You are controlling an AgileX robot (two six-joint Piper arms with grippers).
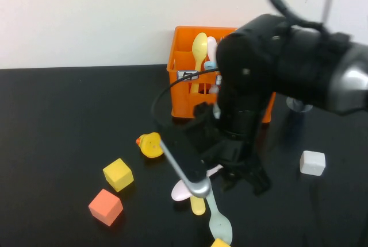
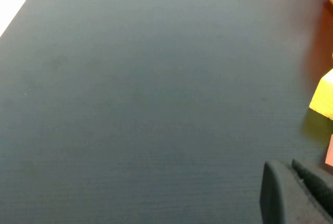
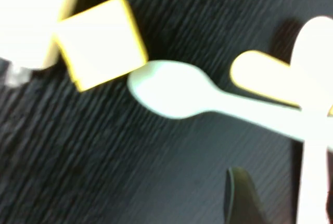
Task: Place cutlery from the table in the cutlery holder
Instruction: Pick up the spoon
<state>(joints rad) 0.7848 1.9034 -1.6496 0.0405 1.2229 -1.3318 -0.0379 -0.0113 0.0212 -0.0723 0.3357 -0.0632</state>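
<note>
The orange cutlery holder (image 1: 185, 66) stands at the back of the black table (image 1: 69, 120), with a yellow spoon (image 1: 199, 49) and other utensils upright in it. A pale pink spoon (image 1: 183, 192), a yellow utensil (image 1: 198, 205) and a mint-green spoon (image 1: 219, 224) lie crossed at the front. My right gripper (image 1: 230, 181) hangs low over this pile. In the right wrist view it is open (image 3: 285, 203), with the pink spoon's handle (image 3: 312, 182) below the fingers, next to the mint spoon (image 3: 169, 96) and the yellow utensil (image 3: 260, 78). My left gripper (image 2: 299, 195) is shut and empty above bare table.
A yellow duck (image 1: 150, 145), a yellow cube (image 1: 118, 174) and an orange cube (image 1: 105, 207) lie left of the pile. A white cube (image 1: 312, 162) lies to the right. Another yellow cube (image 1: 220, 243) touches the mint spoon's bowl at the front edge, and it also shows in the right wrist view (image 3: 101, 41).
</note>
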